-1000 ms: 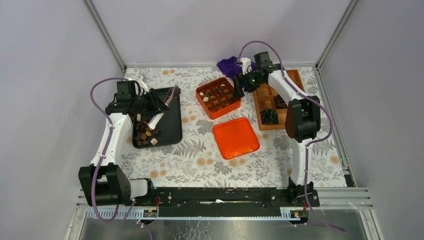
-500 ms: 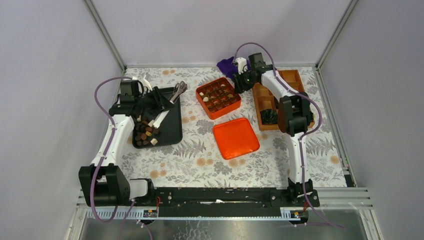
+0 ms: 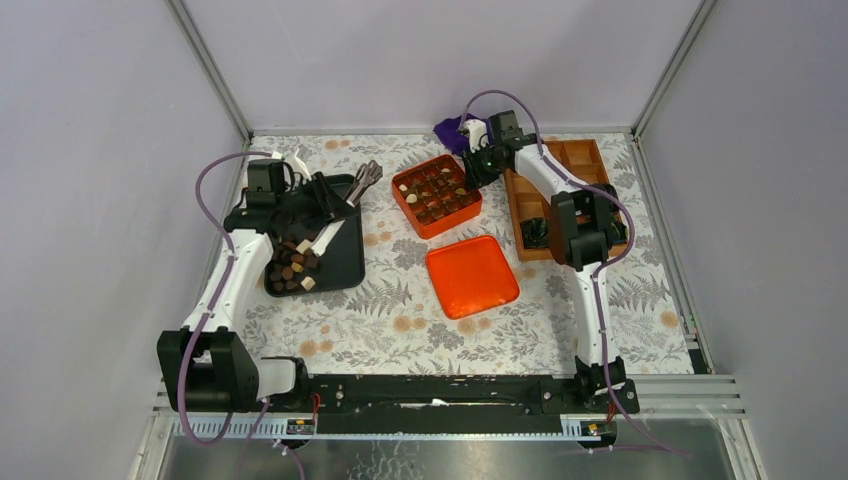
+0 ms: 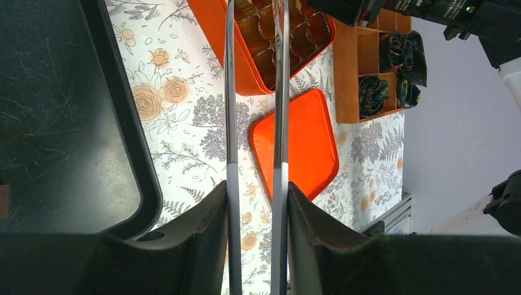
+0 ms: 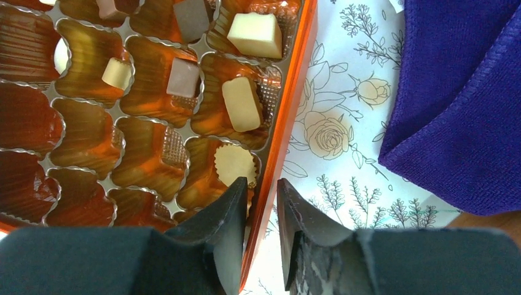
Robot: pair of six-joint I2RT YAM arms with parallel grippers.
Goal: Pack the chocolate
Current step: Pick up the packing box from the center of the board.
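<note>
Pinching the right-hand wall of the orange box (image 5: 289,104), the right gripper (image 5: 261,190) has one finger inside the box and one outside it. Some chocolate (image 5: 241,103) lies in the box's moulded cells: cream and light brown pieces, one to a cell, with several cells bare. More chocolate sits heaped at the near end of the black tray (image 3: 340,255) on the left of the worktop (image 3: 380,320). The left gripper (image 4: 253,196) is pressed on a pair of metal tongs (image 4: 228,92), which reach past the tray's edge towards the box. The tong tips can be made out. An orange lid (image 3: 472,275) lies flat in front of the box. A purple cloth (image 5: 454,104) lies just beside the box.
</note>
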